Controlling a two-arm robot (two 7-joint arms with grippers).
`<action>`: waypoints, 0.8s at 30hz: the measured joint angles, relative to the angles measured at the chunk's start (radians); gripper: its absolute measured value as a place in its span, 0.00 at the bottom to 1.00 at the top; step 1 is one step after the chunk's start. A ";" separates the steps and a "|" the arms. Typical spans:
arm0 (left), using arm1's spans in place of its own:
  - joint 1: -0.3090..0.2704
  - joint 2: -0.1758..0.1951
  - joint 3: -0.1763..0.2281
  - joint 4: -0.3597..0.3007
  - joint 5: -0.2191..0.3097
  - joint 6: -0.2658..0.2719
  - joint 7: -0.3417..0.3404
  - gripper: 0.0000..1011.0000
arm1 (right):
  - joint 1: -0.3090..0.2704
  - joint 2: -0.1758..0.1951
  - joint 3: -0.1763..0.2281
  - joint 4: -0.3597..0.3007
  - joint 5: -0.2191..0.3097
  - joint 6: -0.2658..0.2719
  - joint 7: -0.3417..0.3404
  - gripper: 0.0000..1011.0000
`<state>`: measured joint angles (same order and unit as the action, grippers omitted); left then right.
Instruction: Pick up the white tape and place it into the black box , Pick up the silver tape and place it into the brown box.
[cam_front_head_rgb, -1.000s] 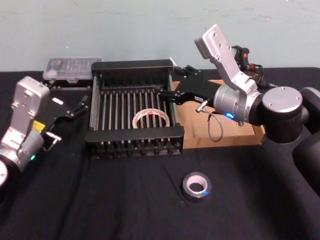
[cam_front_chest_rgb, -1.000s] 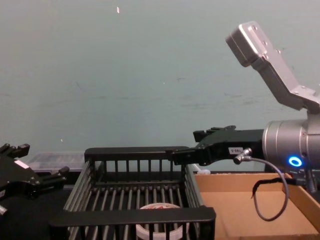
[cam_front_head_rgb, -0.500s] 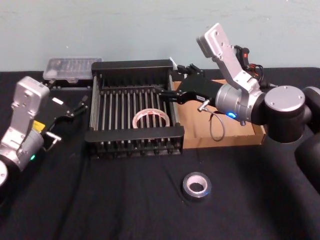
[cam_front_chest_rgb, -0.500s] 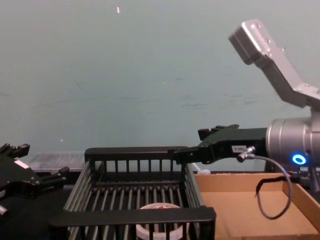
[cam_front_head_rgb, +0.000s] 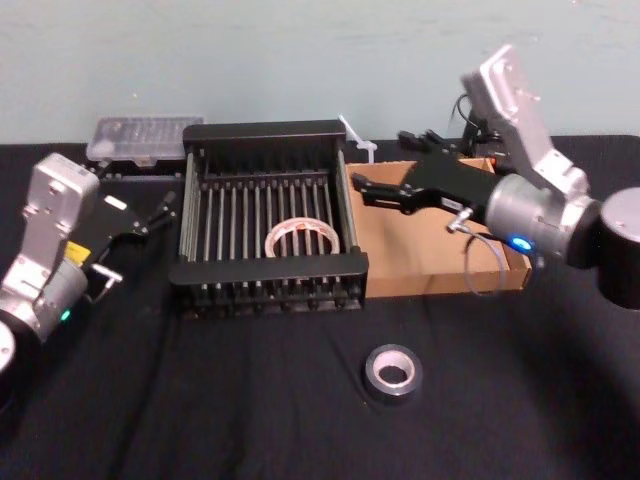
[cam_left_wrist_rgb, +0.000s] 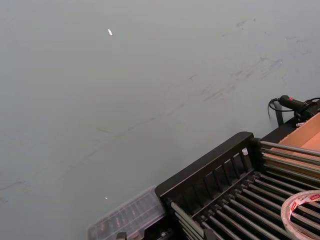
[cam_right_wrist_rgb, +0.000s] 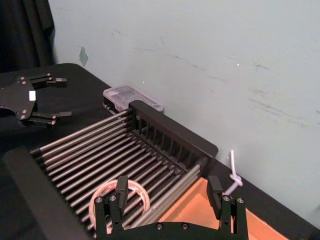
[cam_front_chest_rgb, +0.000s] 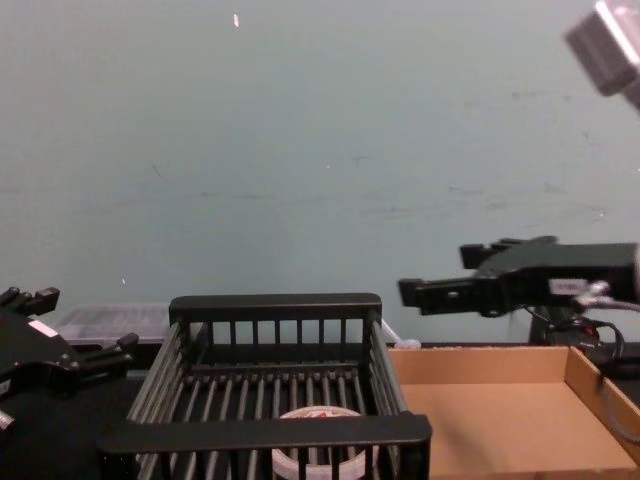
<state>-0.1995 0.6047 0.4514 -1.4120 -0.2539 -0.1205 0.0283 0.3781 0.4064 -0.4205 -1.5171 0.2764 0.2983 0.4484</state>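
Note:
The white tape (cam_front_head_rgb: 300, 237) lies flat on the slats inside the black box (cam_front_head_rgb: 265, 268), also seen in the chest view (cam_front_chest_rgb: 318, 455) and the right wrist view (cam_right_wrist_rgb: 120, 200). The silver tape (cam_front_head_rgb: 392, 373) rests on the black table in front of both boxes, free of any gripper. My right gripper (cam_front_head_rgb: 368, 190) hovers open and empty above the left part of the brown box (cam_front_head_rgb: 420, 262), just right of the crate's wall. My left gripper (cam_front_head_rgb: 160, 210) is parked left of the crate, fingers apart with nothing between them.
A clear plastic case (cam_front_head_rgb: 145, 135) sits behind the crate at the back left. A white cord (cam_front_head_rgb: 358, 140) lies behind the brown box's corner. Black cloth covers the table (cam_front_head_rgb: 200, 400), and a pale wall stands close behind.
My right gripper has drawn back to the right, from over the crate's right side to above the brown box. The white tape stays in the crate. The left arm has not moved.

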 joint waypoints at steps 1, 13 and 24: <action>0.000 0.000 0.000 0.000 0.000 0.000 0.000 0.99 | -0.008 0.007 0.004 -0.010 0.006 0.003 0.000 0.99; 0.000 0.000 0.000 0.000 0.000 0.000 0.000 0.99 | -0.161 0.150 0.069 -0.180 0.098 0.074 0.010 0.99; 0.000 0.000 0.000 0.000 0.000 0.000 0.000 0.99 | -0.281 0.246 0.079 -0.268 0.154 0.137 0.009 0.99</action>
<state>-0.1996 0.6047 0.4514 -1.4120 -0.2539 -0.1205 0.0283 0.0966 0.6520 -0.3416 -1.7851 0.4303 0.4354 0.4575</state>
